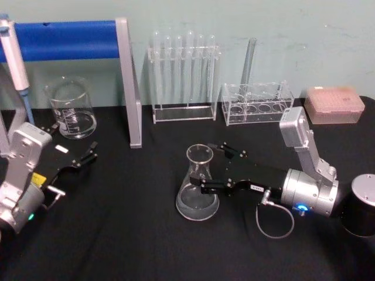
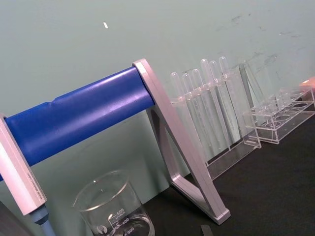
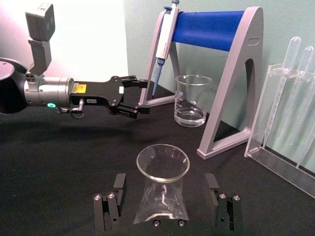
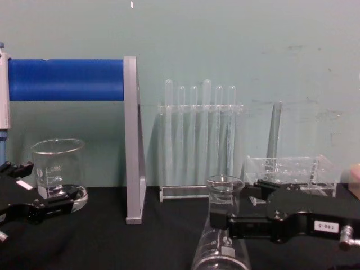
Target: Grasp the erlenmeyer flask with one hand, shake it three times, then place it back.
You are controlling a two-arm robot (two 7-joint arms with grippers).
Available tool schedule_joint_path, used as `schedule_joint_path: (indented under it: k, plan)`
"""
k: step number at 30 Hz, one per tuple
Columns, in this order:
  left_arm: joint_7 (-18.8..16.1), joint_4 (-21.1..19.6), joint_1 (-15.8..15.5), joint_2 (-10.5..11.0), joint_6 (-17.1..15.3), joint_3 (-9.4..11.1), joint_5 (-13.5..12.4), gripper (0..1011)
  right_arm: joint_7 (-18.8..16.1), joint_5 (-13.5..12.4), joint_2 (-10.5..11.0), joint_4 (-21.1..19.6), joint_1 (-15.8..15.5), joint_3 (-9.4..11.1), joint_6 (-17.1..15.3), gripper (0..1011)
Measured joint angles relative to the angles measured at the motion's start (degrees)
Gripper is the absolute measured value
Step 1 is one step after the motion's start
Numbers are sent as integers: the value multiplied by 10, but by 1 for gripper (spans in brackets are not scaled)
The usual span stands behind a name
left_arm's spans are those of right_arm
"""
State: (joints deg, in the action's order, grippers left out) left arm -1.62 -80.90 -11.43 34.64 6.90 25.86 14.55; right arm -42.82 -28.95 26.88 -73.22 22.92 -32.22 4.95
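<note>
Black cloth [image 1: 135, 246] covers the table in front of a pale green wall [image 4: 225, 39]. At the middle of the cloth the clear glass conical erlenmeyer flask [image 1: 197, 196] stands upright on its wide base, flared rim at the top. My right gripper [image 3: 165, 183], black with blocky jaws, is held low and reaches in from my right side, so the flask sits between its two fingers [image 3: 110, 206]. Those fingers are spread. In the right wrist view a strip of cloth shows between each one and the glass, so I grip nothing.

My left gripper [image 3: 143, 97] hangs over the left part of the table, well apart from the flask, its fingers also spread and empty. Near it stands a straight-walled clear glass beaker [image 1: 71, 111] with printed graduations. The beaker is beside the grey end frame [image 1: 130, 88] of a stand that carries a thick blue bar [image 1: 64, 38], and a white and blue pipette [image 3: 165, 34] hangs from that stand.

Along the wall behind the flask are a clear plastic rack of thin test tubes [image 1: 183, 76] and a lower clear rack [image 1: 258, 104] with one tube upright in it. Farther right is a pink box [image 1: 334, 104].
</note>
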Motion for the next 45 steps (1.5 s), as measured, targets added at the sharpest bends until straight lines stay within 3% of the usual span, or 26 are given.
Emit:
schedule_joint_path:
  k: [21, 43, 45]
  plan:
    - [0, 0, 0, 0, 0, 0, 0, 1001, -1, 4, -18, 30, 20, -9, -9, 1000]
    - [0, 0, 0, 0, 0, 0, 0, 1001, 1, 3, -18, 30, 20, -9, -11, 1000]
    - [0, 0, 0, 0, 0, 0, 0, 1001, 1, 3, -18, 30, 20, -9, -11, 963]
